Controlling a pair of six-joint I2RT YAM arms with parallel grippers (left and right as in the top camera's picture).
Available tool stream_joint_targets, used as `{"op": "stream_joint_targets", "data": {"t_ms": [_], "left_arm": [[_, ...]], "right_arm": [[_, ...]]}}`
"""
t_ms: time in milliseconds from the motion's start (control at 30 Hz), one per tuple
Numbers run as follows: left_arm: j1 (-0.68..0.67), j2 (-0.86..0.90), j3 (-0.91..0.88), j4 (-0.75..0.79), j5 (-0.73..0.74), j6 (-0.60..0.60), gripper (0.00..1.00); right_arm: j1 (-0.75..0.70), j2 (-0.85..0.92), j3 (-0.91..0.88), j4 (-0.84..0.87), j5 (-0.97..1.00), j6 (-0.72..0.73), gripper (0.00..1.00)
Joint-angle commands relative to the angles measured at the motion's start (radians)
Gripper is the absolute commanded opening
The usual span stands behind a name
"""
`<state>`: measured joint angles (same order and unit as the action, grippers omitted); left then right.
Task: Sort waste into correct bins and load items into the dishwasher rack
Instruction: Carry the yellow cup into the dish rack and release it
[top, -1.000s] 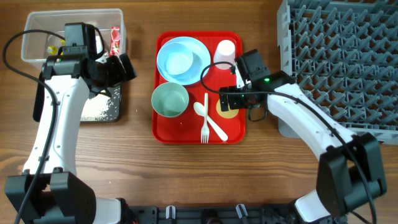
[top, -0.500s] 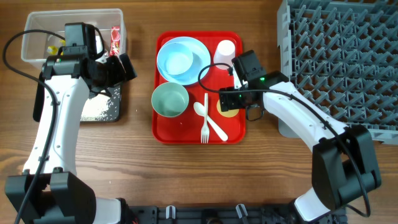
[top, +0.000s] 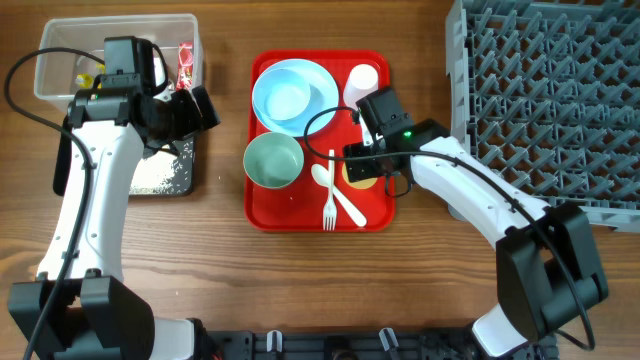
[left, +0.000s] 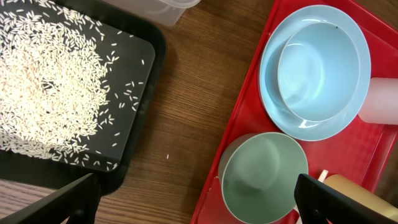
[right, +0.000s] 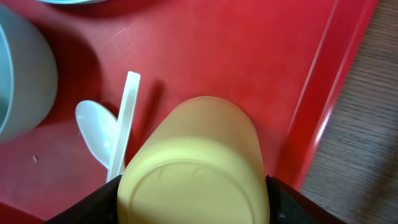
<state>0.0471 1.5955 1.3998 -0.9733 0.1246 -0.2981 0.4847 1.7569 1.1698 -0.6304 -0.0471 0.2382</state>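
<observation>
Right tool (right: 189, 200) straddles the yellow cup (right: 193, 155) at 4 o'clock on the red tray (right: 249, 56). Whether it is clamped cannot be told. Left tool (left: 198, 196) is apart and empty.

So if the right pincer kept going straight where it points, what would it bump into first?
The yellow cup, lying on its side: the right pincer straddles it. Past the cup, probably the red tray underneath.
</observation>
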Motion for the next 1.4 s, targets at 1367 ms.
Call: {"op": "stream_joint_targets", "data": {"t_ms": [1367], "left_arm": [[0.003,-0.002,0.006,0.007,-0.006,0.002,1.0]], "right_arm": [[-0.435,-0.594,0.152,-0.42,0.232,-0.005,0.5]]}}
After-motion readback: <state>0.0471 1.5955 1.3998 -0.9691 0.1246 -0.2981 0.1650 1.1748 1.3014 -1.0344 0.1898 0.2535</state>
